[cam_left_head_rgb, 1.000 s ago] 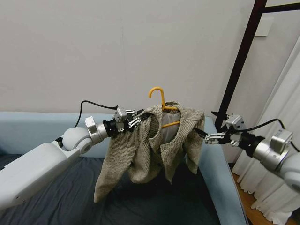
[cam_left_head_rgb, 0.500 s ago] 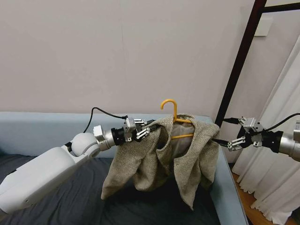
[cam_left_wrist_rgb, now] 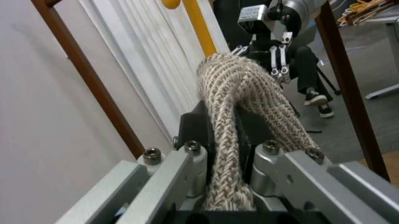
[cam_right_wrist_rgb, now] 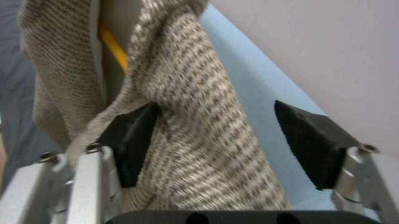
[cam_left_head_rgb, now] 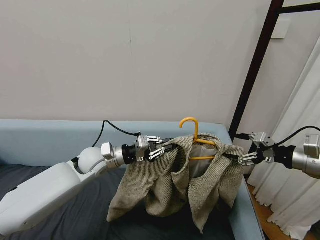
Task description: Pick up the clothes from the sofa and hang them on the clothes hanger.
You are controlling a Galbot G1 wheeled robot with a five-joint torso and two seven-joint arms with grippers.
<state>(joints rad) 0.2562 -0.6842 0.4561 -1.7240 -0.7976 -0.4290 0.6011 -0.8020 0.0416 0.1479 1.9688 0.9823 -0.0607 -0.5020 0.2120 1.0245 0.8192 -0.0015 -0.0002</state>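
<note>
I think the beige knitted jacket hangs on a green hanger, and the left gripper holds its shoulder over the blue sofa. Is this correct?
Not quite: the hanger is yellow, not green, as the head view shows. The jacket does hang on it, with the left gripper holding its shoulder over the sofa.
</note>
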